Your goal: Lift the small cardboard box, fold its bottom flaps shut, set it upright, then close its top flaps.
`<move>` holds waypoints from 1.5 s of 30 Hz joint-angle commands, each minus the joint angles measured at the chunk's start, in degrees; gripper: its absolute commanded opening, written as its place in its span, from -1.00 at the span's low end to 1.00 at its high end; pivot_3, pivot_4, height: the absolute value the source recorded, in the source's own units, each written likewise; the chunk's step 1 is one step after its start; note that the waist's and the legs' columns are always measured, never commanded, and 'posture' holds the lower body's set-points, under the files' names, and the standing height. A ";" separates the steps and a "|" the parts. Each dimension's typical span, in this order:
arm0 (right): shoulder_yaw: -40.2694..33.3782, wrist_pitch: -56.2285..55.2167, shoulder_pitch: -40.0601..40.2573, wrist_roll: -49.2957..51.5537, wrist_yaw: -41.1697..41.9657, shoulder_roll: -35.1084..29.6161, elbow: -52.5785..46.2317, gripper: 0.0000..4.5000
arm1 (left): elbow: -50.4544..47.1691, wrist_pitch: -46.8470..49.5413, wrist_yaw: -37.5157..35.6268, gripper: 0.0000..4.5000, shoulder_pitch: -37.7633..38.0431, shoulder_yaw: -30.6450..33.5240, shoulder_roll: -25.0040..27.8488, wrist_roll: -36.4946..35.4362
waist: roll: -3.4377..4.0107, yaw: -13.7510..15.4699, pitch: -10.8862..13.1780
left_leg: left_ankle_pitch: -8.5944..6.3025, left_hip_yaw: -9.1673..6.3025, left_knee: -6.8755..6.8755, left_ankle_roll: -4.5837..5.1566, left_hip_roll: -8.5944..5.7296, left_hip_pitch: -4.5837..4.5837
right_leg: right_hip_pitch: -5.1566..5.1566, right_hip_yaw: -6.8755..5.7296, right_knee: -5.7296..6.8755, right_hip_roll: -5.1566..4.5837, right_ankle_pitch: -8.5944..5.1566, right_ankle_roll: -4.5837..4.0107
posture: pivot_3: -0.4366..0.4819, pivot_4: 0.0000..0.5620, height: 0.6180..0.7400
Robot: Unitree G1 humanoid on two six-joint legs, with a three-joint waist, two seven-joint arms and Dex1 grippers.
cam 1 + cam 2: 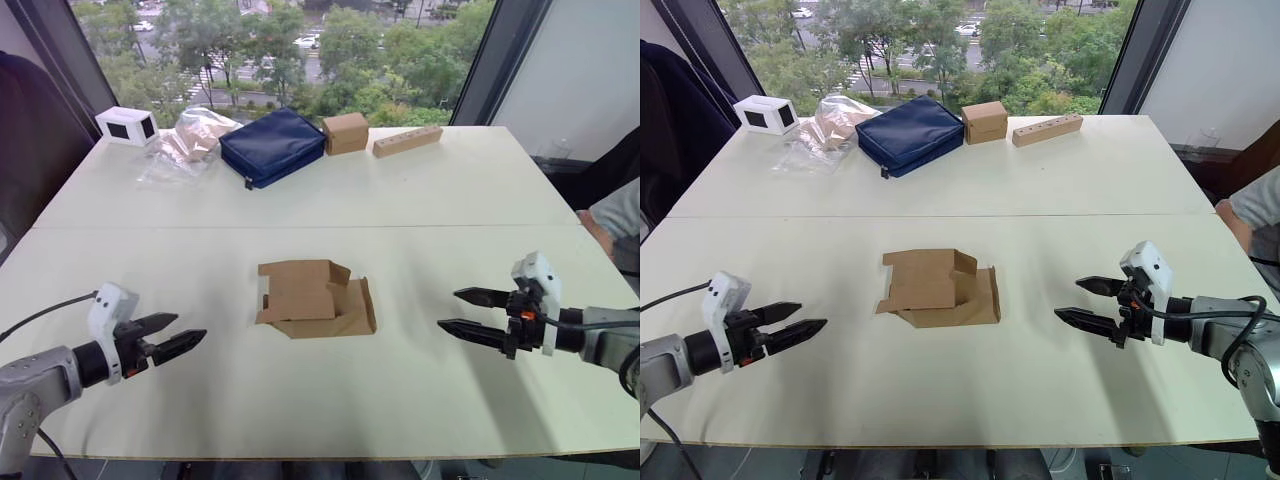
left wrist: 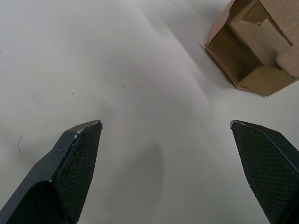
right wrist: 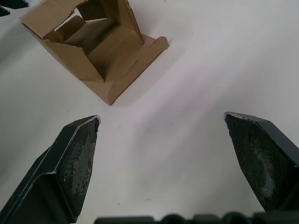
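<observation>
A broad pale tabletop (image 1: 420,200) takes up most of the head views, with a seam running across it from side to side and a window behind its far edge. Along that far edge sits a row of things: a dark blue zipped pouch (image 1: 272,145) near the middle, a crumpled clear plastic bag (image 1: 185,142) just beside it on the robot's left, a small white device with dark panels (image 1: 126,125) further left near the corner, a cube-like tan box (image 1: 345,132) just to the right of the pouch, and a long pale wooden block (image 1: 408,140) with a line of holes beyond that. A person's arm in a light sleeve (image 1: 615,215) rests at the right edge of the tabletop. The small cardboard box (image 1: 312,297) lies on its side in the middle of the near half of the tabletop, well apart from the far row and between the two arms, touched by neither. It is not squared up: its walls lean and its flaps hang open, one broad flap (image 1: 350,315) lying flat on the surface toward the robot's right. The right wrist view looks into its open end (image 3: 100,39), where short inner flaps stand loosely inside. The left end effector (image 1: 178,336) hovers low over the near left of the tabletop, its two black fingers spread and pointing toward the box. The right end effector (image 1: 470,312) hovers at the near right, fingers likewise spread wide and aimed at the box, holding nothing.
</observation>
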 commanded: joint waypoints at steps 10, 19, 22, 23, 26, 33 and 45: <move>2.03 -4.11 -0.45 -4.35 -4.28 2.86 -1.12 1.00 | 1.45 -3.22 -0.38 1.00 -1.99 0.15 0.05 2.21 | 0.00 -0.01 0.00 | 0.00 0.01 0.00 0.00 0.00 -0.01 | -0.02 0.00 0.00 0.00 0.00 0.00 | -0.05 -0.47 1.00; 1.95 -6.51 -0.79 -5.44 -3.64 3.11 0.38 1.00 | 1.58 -3.97 -0.49 1.00 -2.28 -0.41 0.26 3.98 | 0.00 0.00 0.00 | 0.01 0.01 0.01 -0.01 0.00 0.00 | 0.00 0.00 0.02 0.01 0.01 0.01 | -0.05 -0.47 1.00; 2.64 -6.98 -1.63 -6.04 -3.19 2.66 1.47 1.00 | 2.10 -8.58 1.42 1.00 -3.19 -0.97 -0.67 7.68 | 0.00 0.00 0.00 | 0.01 0.01 0.01 -0.01 0.00 0.00 | 0.00 0.00 0.02 0.01 0.01 0.01 | -0.05 -0.47 1.00; 2.90 -7.22 -1.92 -6.35 -3.08 2.53 1.75 1.00 | 2.56 -9.54 1.57 1.00 -3.39 -1.29 -0.69 8.58 | 0.00 0.00 0.00 | 0.01 0.01 0.01 -0.01 0.00 0.00 | 0.00 0.00 0.02 0.01 0.01 0.01 | -0.05 -0.47 1.00; 3.19 -7.69 -2.27 -7.13 -2.75 2.38 2.12 1.00 | 4.04 -10.07 0.81 1.00 -3.64 -1.40 -0.74 8.76 | 0.01 -0.05 -0.01 | 0.01 0.01 0.01 -0.01 0.00 0.01 | 0.00 0.00 0.03 0.02 0.01 0.01 | -0.05 -0.47 1.00; 2.27 -9.19 0.05 -9.94 -2.23 -0.67 -2.41 1.00 | 10.81 3.15 -4.22 1.00 -10.04 0.39 2.19 -1.18 | 0.00 0.24 -0.01 | 0.02 0.01 0.05 -0.02 0.00 0.00 | 0.01 -0.02 0.08 0.01 0.01 0.02 | -0.05 -0.47 1.00; 1.36 4.10 -3.45 3.45 -10.69 -0.54 -27.16 1.00 | 19.33 28.57 -9.81 1.00 -28.19 -9.51 0.68 -14.92 | -0.06 -0.02 -0.02 | 0.02 0.00 0.09 -0.03 0.02 -0.01 | 0.02 -0.04 0.11 0.10 0.02 0.05 | -0.05 -0.47 1.00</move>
